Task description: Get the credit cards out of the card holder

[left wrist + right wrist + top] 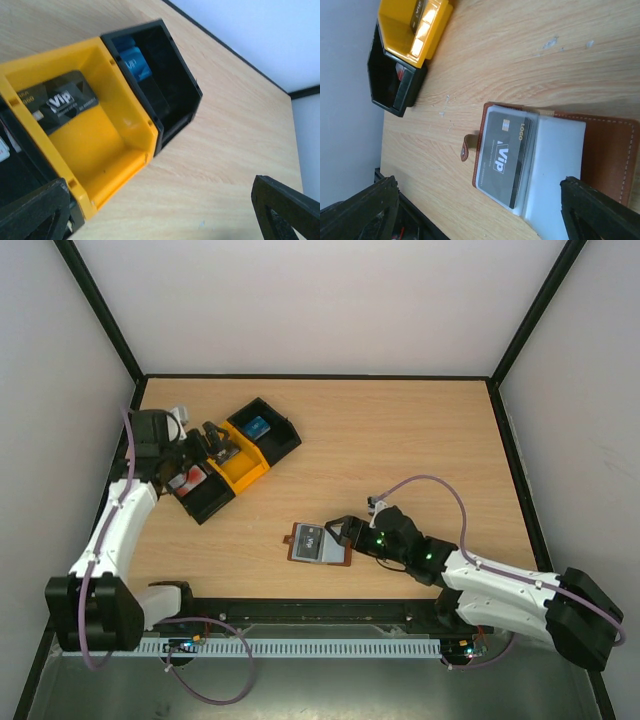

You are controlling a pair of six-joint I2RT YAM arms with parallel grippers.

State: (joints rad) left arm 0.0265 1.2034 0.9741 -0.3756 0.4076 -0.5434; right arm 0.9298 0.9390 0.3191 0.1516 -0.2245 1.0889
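The card holder, brown leather with pale inner pockets, lies open on the table. In the right wrist view the card holder has a dark grey "Vip" card in its left pocket, with another dark card edge under it. My right gripper is open just right of the holder, its jaws wide apart and empty. My left gripper is open and empty above the trays. A dark grey card, a blue card and a white card with red lie in the trays.
Three trays stand in a row at the back left: a black one, a yellow one and another black one. They also show in the left wrist view, yellow and black. A black frame edges the table.
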